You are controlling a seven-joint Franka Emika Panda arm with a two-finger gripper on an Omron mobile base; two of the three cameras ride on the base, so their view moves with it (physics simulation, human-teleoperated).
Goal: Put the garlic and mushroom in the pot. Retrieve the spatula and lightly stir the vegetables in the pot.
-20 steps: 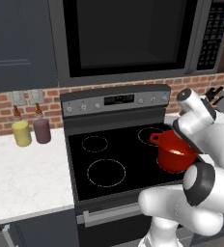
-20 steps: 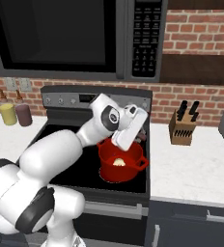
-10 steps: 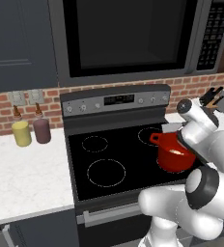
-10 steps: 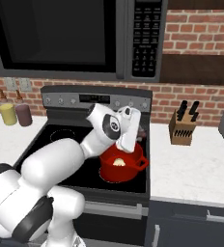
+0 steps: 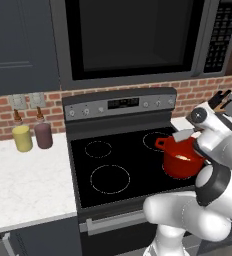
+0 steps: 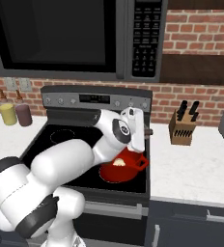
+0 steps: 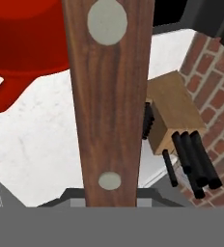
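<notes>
The red pot (image 6: 118, 172) stands on the stove's front right burner. A pale lump (image 6: 119, 163) lies inside it; I cannot tell whether it is the garlic or the mushroom. My gripper (image 6: 142, 132) hovers just above the pot's right rim, shut on the spatula. In the hand view, the spatula's brown wooden handle (image 7: 109, 96) with two metal rivets runs up the middle, with the pot (image 7: 27, 43) at the upper left. From the left base camera, the spatula's grey blade (image 5: 182, 135) sticks out leftward over the pot (image 5: 180, 161) from my gripper (image 5: 195, 132).
A wooden knife block (image 6: 180, 128) with black handles sits on the white counter (image 6: 196, 169) right of the stove. Yellow (image 5: 22, 138) and maroon (image 5: 43, 135) canisters stand by the brick wall at the left. A microwave (image 5: 138, 35) hangs over the stove.
My hand has sunk a little toward the pot's right rim with the spatula still in its grip. The pot has stayed on its burner.
</notes>
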